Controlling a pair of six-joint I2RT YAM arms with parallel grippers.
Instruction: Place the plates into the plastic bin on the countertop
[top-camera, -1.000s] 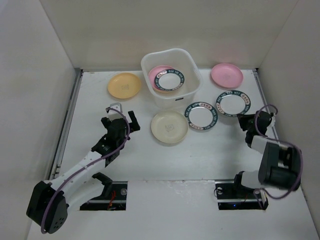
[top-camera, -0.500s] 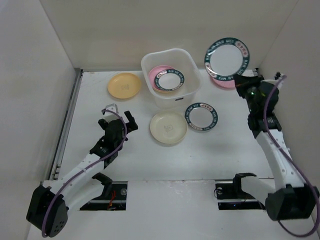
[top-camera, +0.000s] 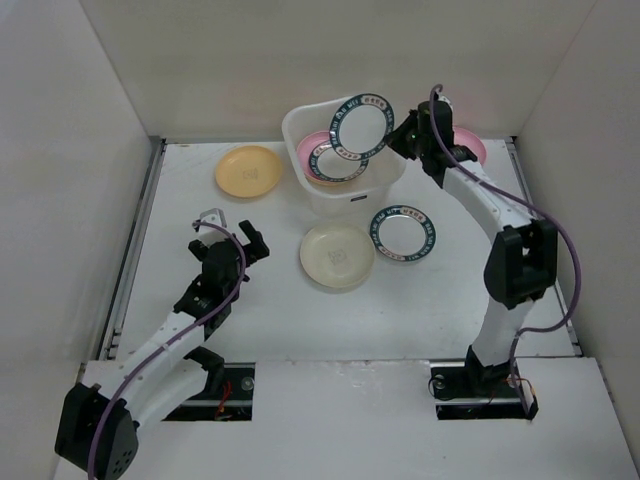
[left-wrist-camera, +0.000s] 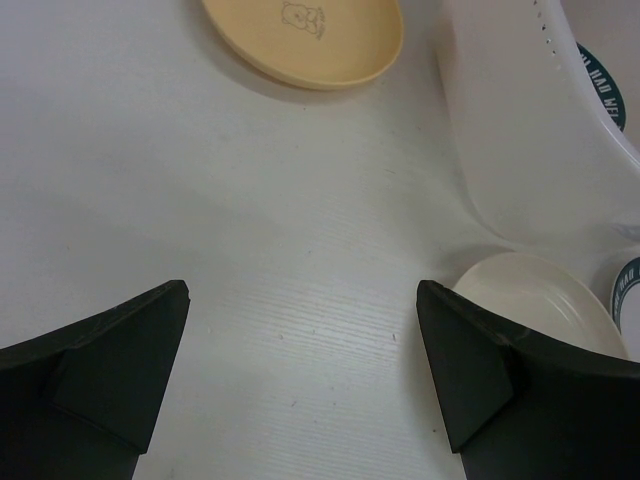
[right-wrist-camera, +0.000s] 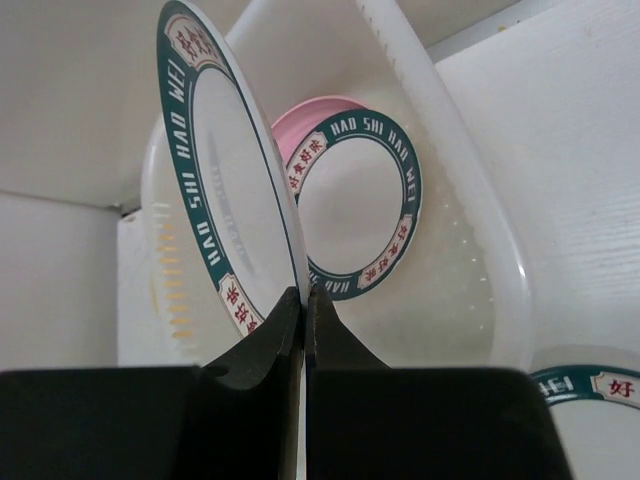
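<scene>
The white countertop (top-camera: 450, 330) carries the plastic bin (top-camera: 335, 207), which holds a pink plate (right-wrist-camera: 305, 120) under a teal-rimmed plate (top-camera: 335, 165). Above the bin, the right gripper (right-wrist-camera: 303, 305) pinches a tilted teal-rimmed plate (top-camera: 362, 124) by its edge. The left gripper (left-wrist-camera: 302, 300) hangs with its fingers spread, near the cream plate (top-camera: 339, 255).

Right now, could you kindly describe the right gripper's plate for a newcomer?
Start at the white translucent plastic bin. Over it, the right gripper pinches a round white plate with a dark teal rim. One lookalike rests in the bin, another on the white countertop; only this is aloft.
</scene>
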